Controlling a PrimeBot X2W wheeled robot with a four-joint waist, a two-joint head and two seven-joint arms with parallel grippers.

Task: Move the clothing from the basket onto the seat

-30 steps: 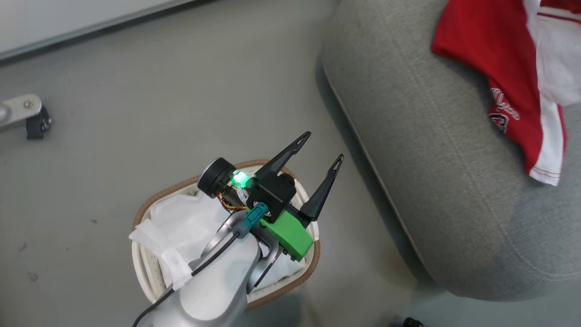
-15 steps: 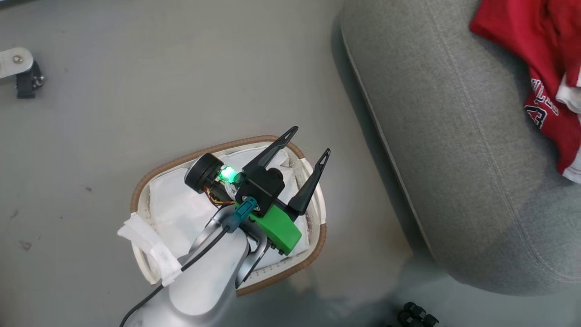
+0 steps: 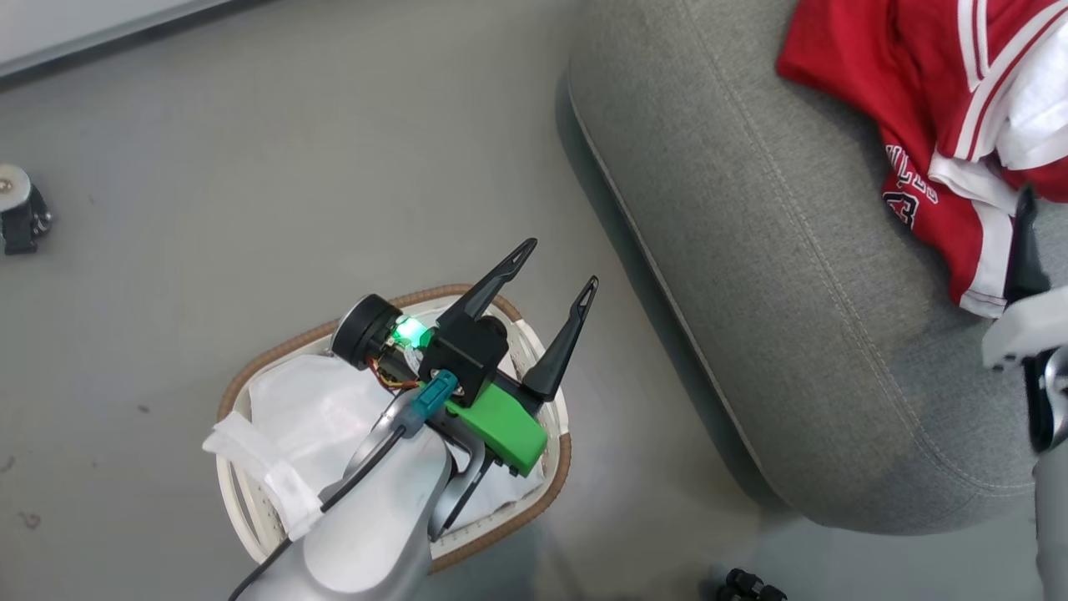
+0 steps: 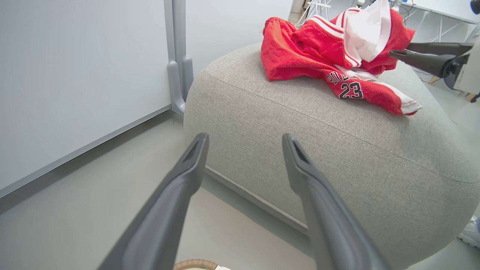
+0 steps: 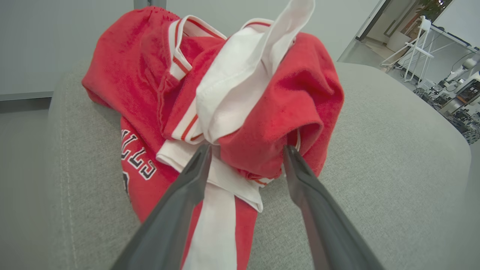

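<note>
**While the right claw [image 5: 245,150] stands spread at the clothing [image 5: 262,112], the left claw [image 3: 558,263] hangs over the basket [image 3: 417,294]**

Heaped on the seat [image 5: 375,150], the pile lies dead ahead of the right claw, whose tips flank a red fold without pinching it. The left claw, released and empty, points seatward above the basket, where white liner [image 3: 300,409] shows and the arm hides the rest. Any leftover there likely falls to the left arm, straight down.

The right hand [image 5: 245,150] now shows just beside the clothing [image 3: 909,92] on the seat [image 3: 751,250]; its fingers [image 5: 187,180], shut before, spread either side of a red fold.
</note>
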